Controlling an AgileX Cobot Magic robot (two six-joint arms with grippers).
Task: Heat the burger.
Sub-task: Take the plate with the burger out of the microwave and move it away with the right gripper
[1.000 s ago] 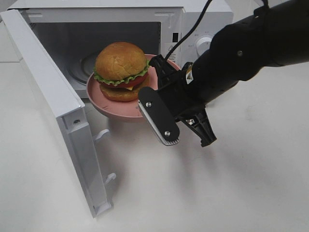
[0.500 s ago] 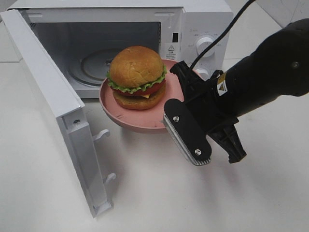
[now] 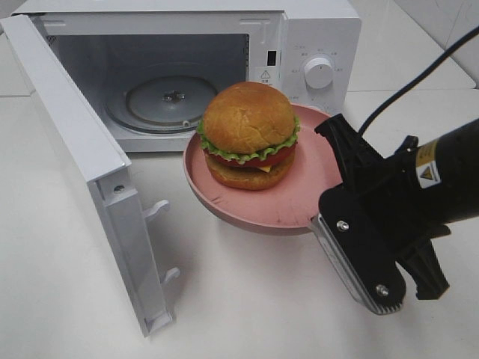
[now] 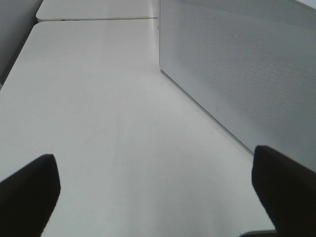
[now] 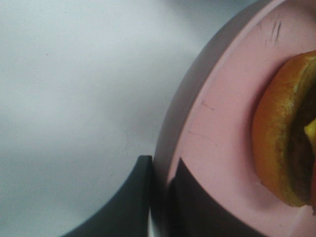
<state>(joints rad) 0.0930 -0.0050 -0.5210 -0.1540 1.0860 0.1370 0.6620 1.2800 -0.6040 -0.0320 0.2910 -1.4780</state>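
The burger, with a domed golden bun, green lettuce and a red layer, sits on a pink plate held in the air in front of the open microwave. My right gripper is shut on the plate's right rim. The right wrist view shows its dark fingers pinching the plate's rim, with the burger just beyond. My left gripper stands open over bare table with nothing between its fingers; it does not show in the exterior high view.
The microwave door swings wide open to the left, its lower corner near the table's front. A glass turntable lies bare inside the cavity. A perforated white panel stands close beside my left gripper.
My right gripper has carried the plate and burger away from the microwave opening, toward the front right. The turntable now shows mostly. The left gripper has not moved.
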